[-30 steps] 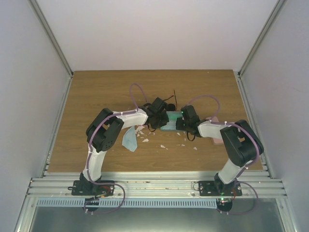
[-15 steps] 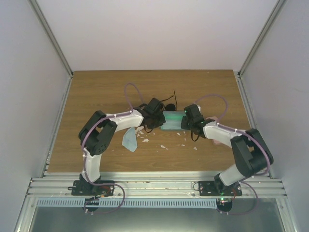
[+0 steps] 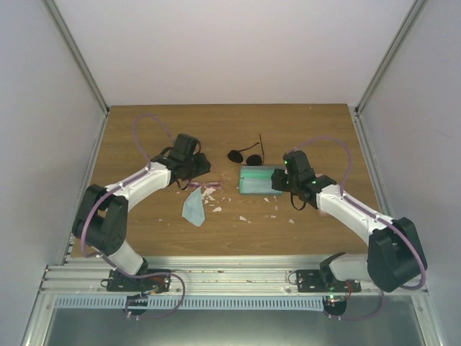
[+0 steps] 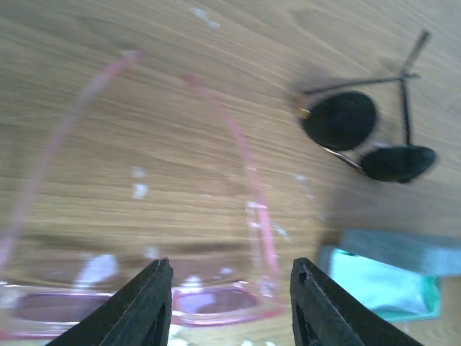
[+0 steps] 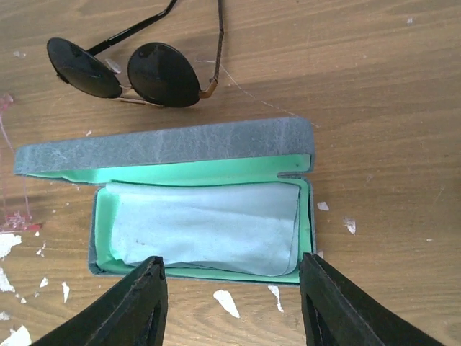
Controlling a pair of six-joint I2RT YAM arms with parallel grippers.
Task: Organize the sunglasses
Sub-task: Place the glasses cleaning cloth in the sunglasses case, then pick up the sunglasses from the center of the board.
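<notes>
The black sunglasses (image 3: 245, 154) lie unfolded on the table behind the open blue-grey case (image 3: 257, 180); they also show in the right wrist view (image 5: 122, 72) and the left wrist view (image 4: 367, 137). The pink sunglasses (image 3: 204, 185) lie unfolded on the table, blurred in the left wrist view (image 4: 144, 306). My left gripper (image 3: 196, 171) is open and empty well above them, the pink front below my jaws (image 4: 230, 270). My right gripper (image 3: 277, 182) is open and empty over the case's near edge (image 5: 232, 263). The case (image 5: 166, 148) has a green lining and holds a pale blue cloth (image 5: 202, 216).
A light blue cloth (image 3: 193, 207) lies on the table near the left arm. Small white flakes (image 3: 243, 218) are scattered in front of the case. Metal rails (image 3: 230, 274) run along the near edge. White walls close in both sides.
Both grippers have drawn away from the case. The left arm has swung left to above the pink sunglasses. The right arm has risen but is still over the open case.
</notes>
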